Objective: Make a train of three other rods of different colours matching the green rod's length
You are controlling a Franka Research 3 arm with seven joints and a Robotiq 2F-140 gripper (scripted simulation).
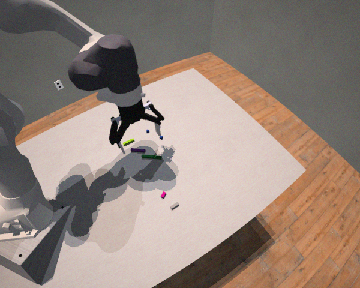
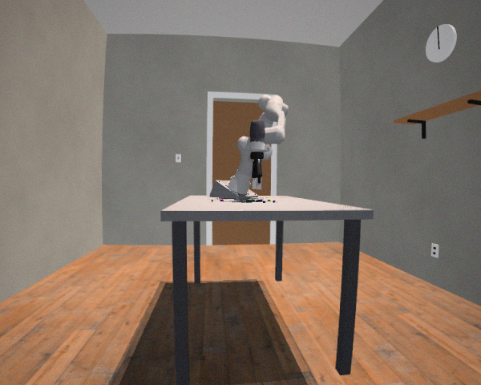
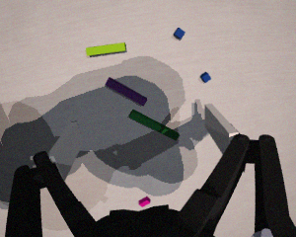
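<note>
The green rod [image 1: 151, 156] lies flat on the white table, with the purple rod [image 1: 137, 150] just to its left and the lime rod [image 1: 128, 142] beyond that. Two small blue rods [image 1: 147, 131] [image 1: 161, 137] lie apart behind them. The magenta rod [image 1: 163, 194] and the grey rod [image 1: 174, 206] lie nearer the front. My gripper [image 1: 137, 136] hangs open and empty above the lime and purple rods. In the wrist view I see the lime rod [image 3: 107, 49], purple rod [image 3: 126, 91], green rod [image 3: 154, 124], both blue rods [image 3: 179, 34] [image 3: 205, 77] and the magenta rod [image 3: 144, 201].
My arm's base [image 1: 9, 223] stands on a grey wedge at the table's left front. The table's edges and wooden floor lie to the right and front. In the exterior view my arm [image 2: 257, 157] stands over the tabletop [image 2: 265, 207].
</note>
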